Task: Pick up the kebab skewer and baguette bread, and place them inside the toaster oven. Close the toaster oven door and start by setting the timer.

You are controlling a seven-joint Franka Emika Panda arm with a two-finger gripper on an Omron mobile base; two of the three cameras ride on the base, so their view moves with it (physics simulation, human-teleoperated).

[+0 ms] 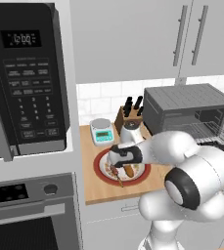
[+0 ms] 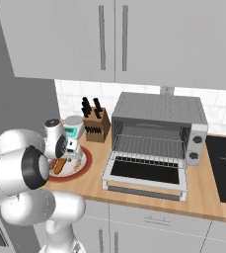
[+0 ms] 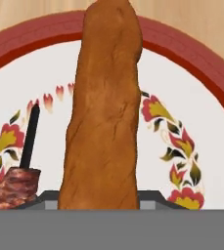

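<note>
baguette bread (image 3: 106,107) — between the fingers (image 3: 150,197)

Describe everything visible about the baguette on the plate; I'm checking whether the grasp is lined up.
The long golden orange-brown baguette bread has a rough, crusty surface and a rounded far end. It lies flat on the white floral plate with a red rim, beside the kebab skewer of dark reddish meat chunks. The robot's hand is low over its near end, fingertips on either side; whether they press it is unclear.

White arm bent low, gripper (image 1: 119,168) pointing down, jaws narrowed.
</note>
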